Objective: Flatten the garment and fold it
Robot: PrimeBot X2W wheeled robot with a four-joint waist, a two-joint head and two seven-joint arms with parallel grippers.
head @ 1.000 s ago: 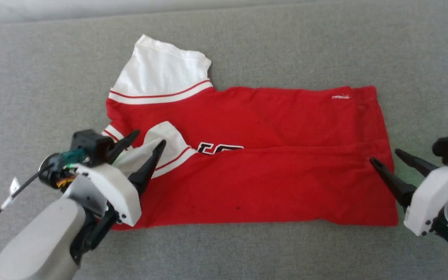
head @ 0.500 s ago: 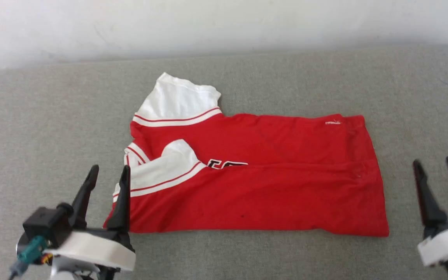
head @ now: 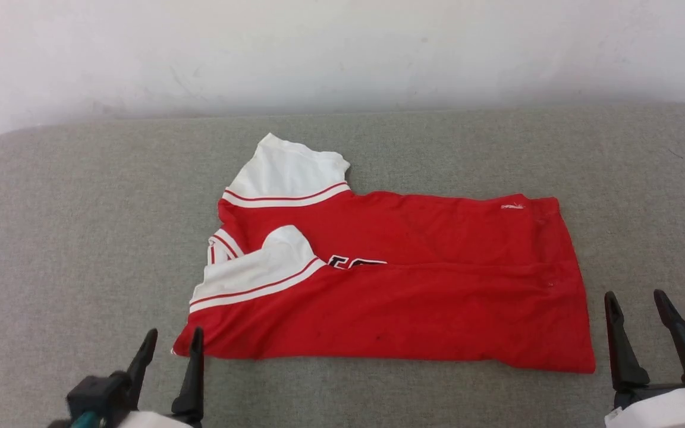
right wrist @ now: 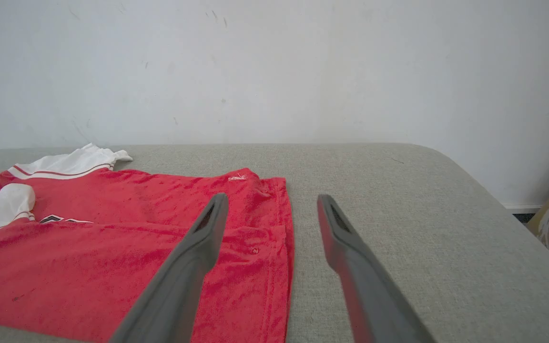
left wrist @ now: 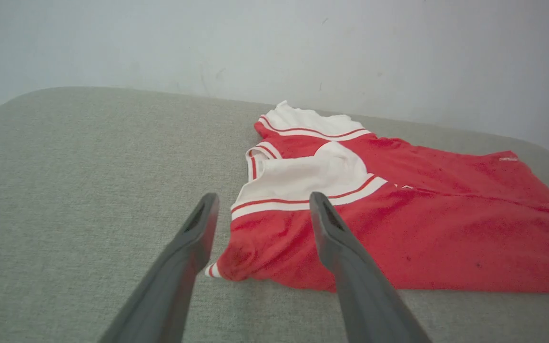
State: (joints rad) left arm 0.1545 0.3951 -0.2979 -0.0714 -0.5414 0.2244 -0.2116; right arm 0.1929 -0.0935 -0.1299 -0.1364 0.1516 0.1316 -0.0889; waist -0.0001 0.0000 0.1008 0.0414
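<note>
— On the grey padded surface, how does the garment lie?
— It lies centred and doubled lengthwise into a red band, the fold half covering the black-and-white lettering. One white sleeve projects at the far left. The other sleeve lies folded onto the chest.
— And the grippers?
— The left gripper and the right gripper have jaws spread and empty, each beside a near corner.

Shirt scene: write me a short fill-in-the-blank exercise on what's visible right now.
1. The shirt lies on a ____ cushion.
2. Its sleeves are ____.
3. The left pincer and the right pincer both stand ____, holding nothing.
Missing words: grey; white; open.
</note>
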